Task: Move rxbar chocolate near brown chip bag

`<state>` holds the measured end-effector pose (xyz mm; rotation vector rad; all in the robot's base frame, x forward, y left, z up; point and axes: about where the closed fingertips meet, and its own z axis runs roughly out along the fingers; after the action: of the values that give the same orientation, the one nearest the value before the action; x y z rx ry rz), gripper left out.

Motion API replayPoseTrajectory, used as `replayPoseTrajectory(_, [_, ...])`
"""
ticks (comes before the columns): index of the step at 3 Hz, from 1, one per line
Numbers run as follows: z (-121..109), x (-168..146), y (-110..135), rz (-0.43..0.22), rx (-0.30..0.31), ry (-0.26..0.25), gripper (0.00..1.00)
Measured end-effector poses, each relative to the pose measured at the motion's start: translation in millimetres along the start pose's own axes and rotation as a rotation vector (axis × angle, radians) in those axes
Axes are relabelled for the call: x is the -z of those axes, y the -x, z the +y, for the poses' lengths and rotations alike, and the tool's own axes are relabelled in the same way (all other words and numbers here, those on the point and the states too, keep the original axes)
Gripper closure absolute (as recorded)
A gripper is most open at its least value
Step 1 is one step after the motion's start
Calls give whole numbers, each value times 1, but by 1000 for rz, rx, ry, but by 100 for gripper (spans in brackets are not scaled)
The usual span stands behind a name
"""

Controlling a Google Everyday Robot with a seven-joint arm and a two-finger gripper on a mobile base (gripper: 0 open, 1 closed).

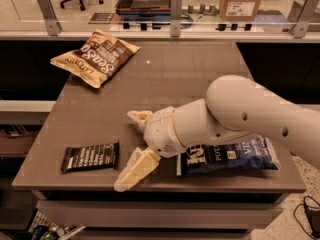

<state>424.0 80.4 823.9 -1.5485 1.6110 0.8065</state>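
Item: rxbar chocolate (90, 156), being shown flat at the front-left edge of the bench (175, 84), well apart from the brown chip bag (95, 56) at the far left. Pincer (127, 150): being held spread apart, empty, just beside the bar. Risk (judged): the bar being nudged off the near edge, or the blue bag (227, 156) being dragged by the arm (250, 114)

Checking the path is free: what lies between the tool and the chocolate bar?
Only bare table; in the camera view the open tool is just beside the chocolate bar, near the front edge.
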Motion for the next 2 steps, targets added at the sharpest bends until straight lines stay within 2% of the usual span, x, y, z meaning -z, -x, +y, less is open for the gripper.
replayPoseTrajectory(1, [0, -13, 4, -17, 5, 24, 0])
replayPoseTrajectory(2, [0, -22, 8, -37, 6, 43, 16])
